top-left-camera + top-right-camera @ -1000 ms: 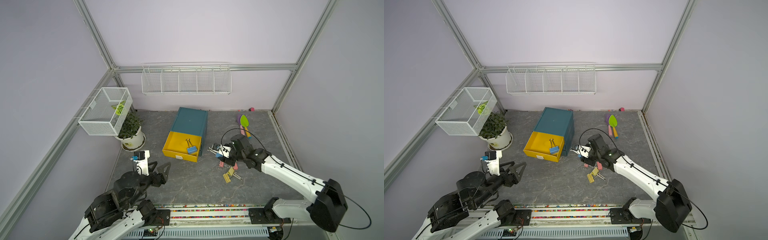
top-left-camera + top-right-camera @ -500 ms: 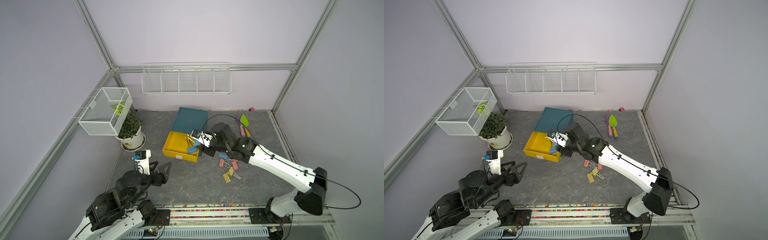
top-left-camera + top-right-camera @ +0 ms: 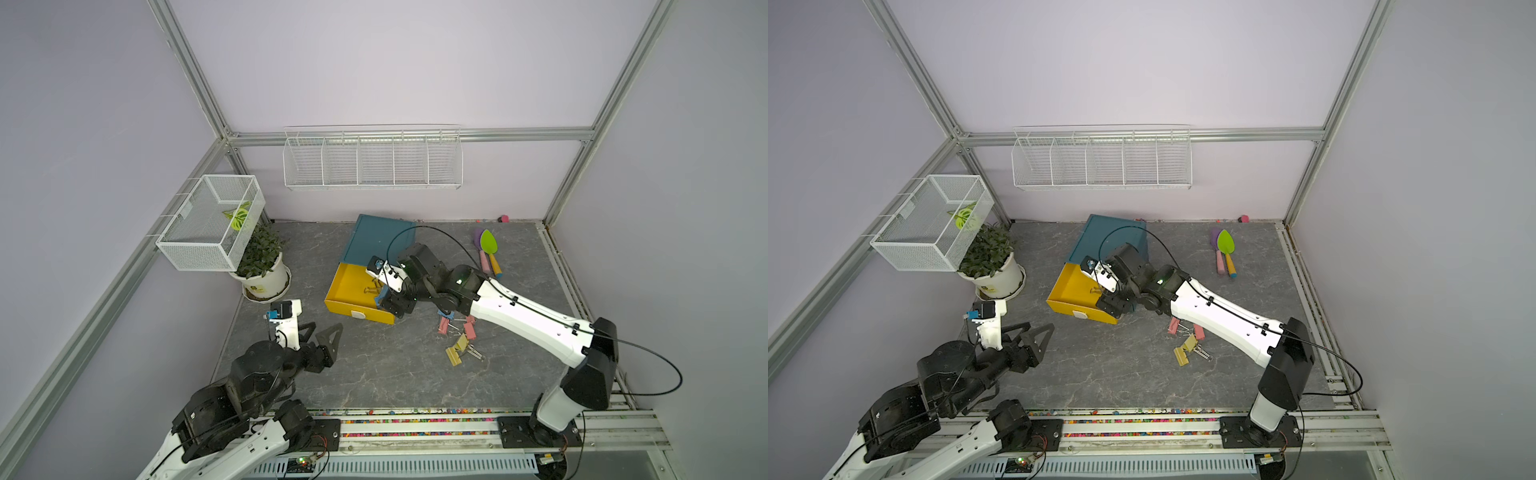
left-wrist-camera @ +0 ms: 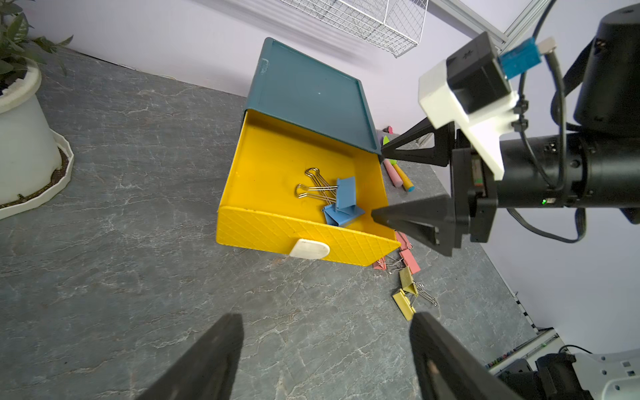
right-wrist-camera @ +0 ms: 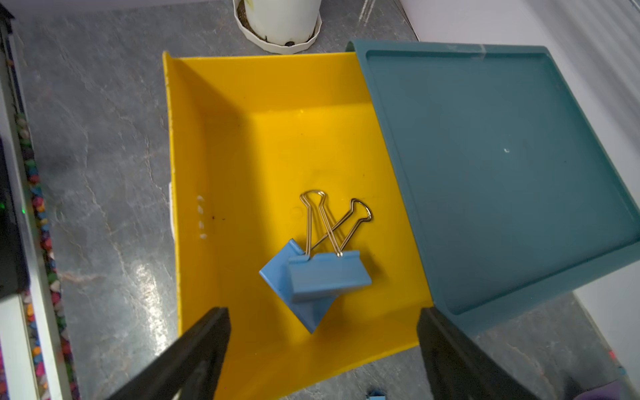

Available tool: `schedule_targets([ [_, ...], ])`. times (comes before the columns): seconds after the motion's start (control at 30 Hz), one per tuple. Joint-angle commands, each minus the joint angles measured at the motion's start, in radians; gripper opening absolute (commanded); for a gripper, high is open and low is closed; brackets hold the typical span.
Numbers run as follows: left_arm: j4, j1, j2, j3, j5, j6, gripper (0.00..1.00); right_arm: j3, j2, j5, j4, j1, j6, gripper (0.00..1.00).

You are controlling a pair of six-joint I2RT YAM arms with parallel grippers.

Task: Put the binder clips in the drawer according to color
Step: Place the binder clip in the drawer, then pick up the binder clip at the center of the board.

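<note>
- Two blue binder clips (image 5: 318, 280) lie stacked in the pulled-out yellow drawer (image 5: 242, 138), wire handles pointing toward the plant pot (image 3: 266, 282), long axis along the drawer front.
- They crowd the front corner; open yellow floor on the pot side.
- Right tool (image 5: 323, 311) hangs above them, jaws wide, nothing held.
- Left tool (image 4: 323, 317) gapes empty over the worktop (image 3: 374, 374).
- Pink and yellow clips (image 3: 454, 356) lie beside the drawer.

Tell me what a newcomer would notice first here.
The bright yellow drawer stands pulled out of the teal cabinet mid-table, with two blue binder clips lying overlapped inside. The right gripper hovers open just above them. Pink clips and yellow clips lie loose on the grey table beside the right arm.
</note>
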Motion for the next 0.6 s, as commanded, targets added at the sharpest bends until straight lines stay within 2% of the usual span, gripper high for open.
schedule_targets([
  [0.0,0.008,0.004,0.006,-0.007,-0.013,0.006,0.81,0.012,-0.020,0.044,0.009,0.015,0.023,0.91],
  [0.07,0.009,0.004,0.006,-0.007,-0.014,0.006,0.81,0.006,-0.053,0.091,0.037,0.016,0.061,0.89],
  [0.13,0.009,0.004,0.006,-0.008,-0.014,0.006,0.81,-0.031,-0.102,0.263,0.109,0.015,0.197,0.87],
  [0.27,0.008,0.004,0.006,-0.007,-0.014,0.006,0.81,-0.036,-0.169,0.451,-0.035,-0.014,0.429,0.77],
  [0.4,0.009,0.004,0.005,-0.009,-0.014,0.006,0.81,-0.196,-0.276,0.497,-0.156,-0.085,0.707,0.75],
  [0.57,0.009,0.004,0.016,-0.008,-0.014,0.007,0.81,-0.314,-0.284,0.502,-0.285,-0.118,1.014,0.79],
])
